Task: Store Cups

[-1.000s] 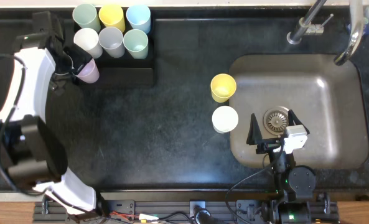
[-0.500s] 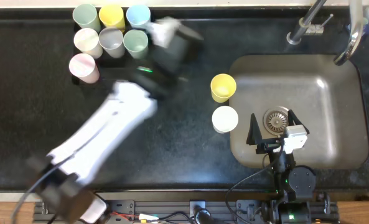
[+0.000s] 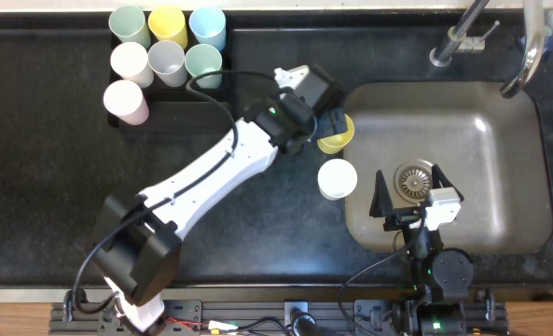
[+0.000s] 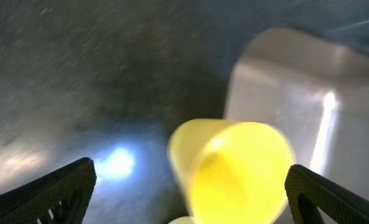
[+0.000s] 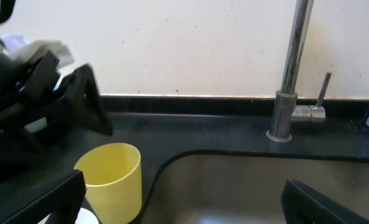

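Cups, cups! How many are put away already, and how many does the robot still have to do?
Done: seven cups stand together at the black holder, the pink cup at its corner. In hand: the left gripper hangs open around the yellow cup, not gripping it yet. Left: that one, then the white cup beside the sink.

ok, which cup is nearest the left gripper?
The yellow cup at the sink rim: the left gripper hovers over it, jaws open. The white cup beside it stands outside them.
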`<state>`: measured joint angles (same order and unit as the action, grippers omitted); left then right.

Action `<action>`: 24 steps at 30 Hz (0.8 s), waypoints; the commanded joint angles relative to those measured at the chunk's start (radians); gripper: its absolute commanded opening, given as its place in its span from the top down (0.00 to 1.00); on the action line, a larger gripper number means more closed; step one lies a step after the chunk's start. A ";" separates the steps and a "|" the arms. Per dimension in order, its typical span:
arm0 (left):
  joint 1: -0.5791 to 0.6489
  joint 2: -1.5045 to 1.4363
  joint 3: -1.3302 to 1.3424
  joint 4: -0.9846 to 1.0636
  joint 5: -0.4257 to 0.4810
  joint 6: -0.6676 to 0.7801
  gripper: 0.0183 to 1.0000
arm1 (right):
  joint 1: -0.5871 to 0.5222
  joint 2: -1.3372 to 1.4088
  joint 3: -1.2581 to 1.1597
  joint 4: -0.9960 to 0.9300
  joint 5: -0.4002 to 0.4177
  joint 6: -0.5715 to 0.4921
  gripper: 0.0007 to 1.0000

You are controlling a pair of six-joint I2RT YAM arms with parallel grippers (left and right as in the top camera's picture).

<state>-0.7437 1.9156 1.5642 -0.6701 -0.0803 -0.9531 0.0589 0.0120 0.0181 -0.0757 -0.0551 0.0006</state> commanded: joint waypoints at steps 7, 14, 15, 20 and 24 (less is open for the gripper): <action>0.026 0.073 0.016 -0.024 0.158 -0.048 0.00 | -0.001 -0.008 -0.013 0.005 -0.007 0.003 0.00; 0.036 0.093 0.016 -0.028 0.158 -0.051 0.00 | -0.001 -0.008 -0.013 0.005 -0.007 0.003 0.00; 0.037 0.093 0.016 -0.027 0.151 -0.051 0.00 | -0.001 -0.008 -0.013 0.005 -0.007 0.003 0.00; 0.037 0.093 0.022 -0.028 0.122 -0.051 0.82 | -0.001 -0.008 -0.013 0.005 -0.007 0.003 0.00; 0.042 0.093 0.022 -0.024 0.120 -0.058 0.98 | -0.001 -0.008 -0.013 0.005 -0.007 0.003 0.00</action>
<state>-0.7113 1.9949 1.5642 -0.6960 0.0578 -0.9966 0.0589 0.0120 0.0181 -0.0761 -0.0551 -0.0002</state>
